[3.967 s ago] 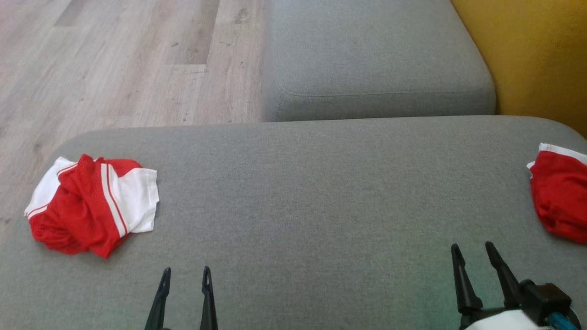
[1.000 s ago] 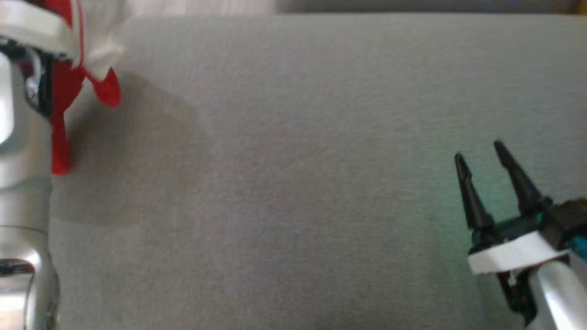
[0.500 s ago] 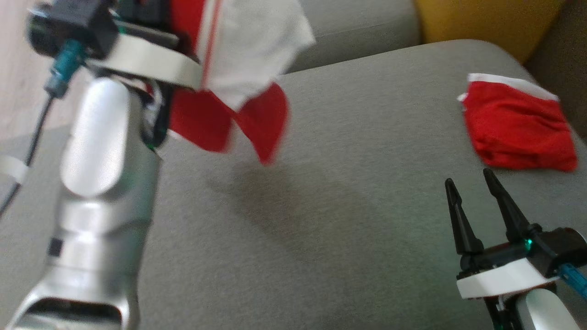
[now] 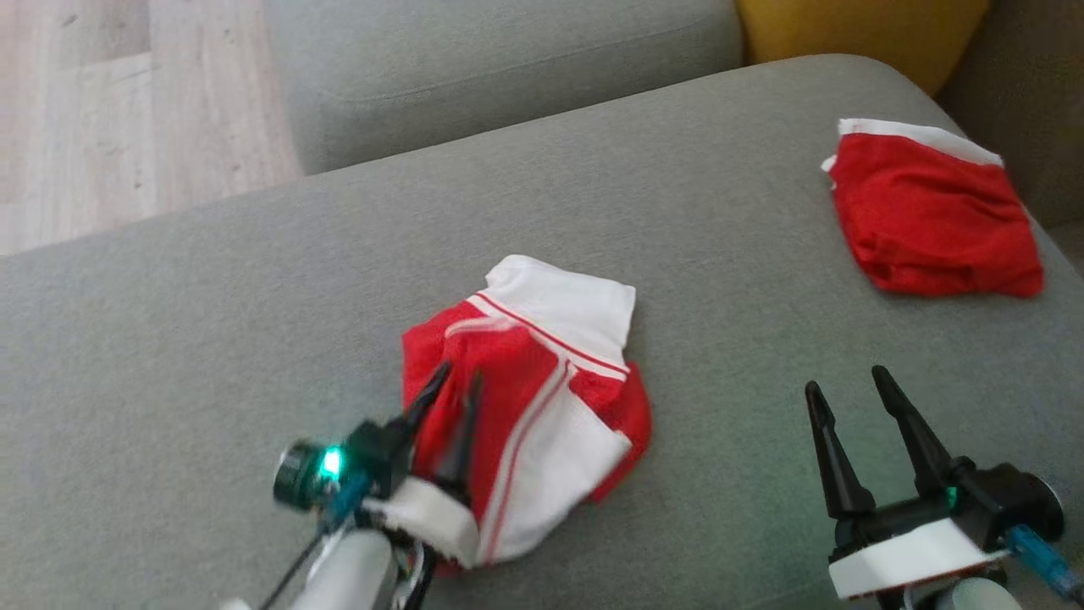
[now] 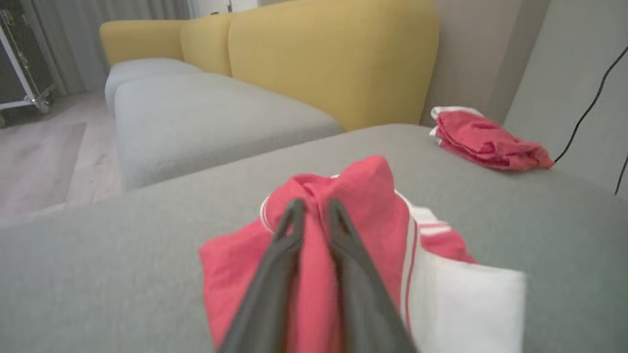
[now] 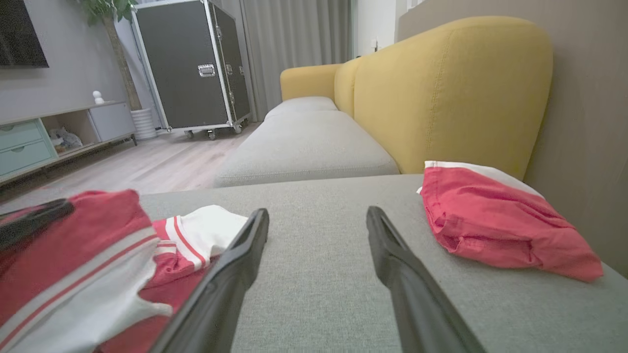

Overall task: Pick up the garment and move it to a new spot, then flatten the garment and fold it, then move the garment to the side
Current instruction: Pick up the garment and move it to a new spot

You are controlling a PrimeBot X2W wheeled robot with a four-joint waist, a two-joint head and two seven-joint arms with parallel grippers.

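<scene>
Pointing forward, left claw low on crumpled garment.

Home living room: grey sofa, yellow backrests, curtains, wood floor; TV, sideboard, plant, wheeled case far left.

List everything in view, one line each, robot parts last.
crumpled garment: one, red-white, middle of near cushion
second garment: one, red, white-edged, cushion's far right
near cushion: one, grey, under both
far cushion: one, grey, beyond it
backrest: one, yellow, behind cushions
floor: one, pale wood, left
wheeled case: one, black, on floor
left claw: one, dark, fingers near-closed at crumpled garment, grip unclear
right claw: one, dark, open, over bare cushion
</scene>
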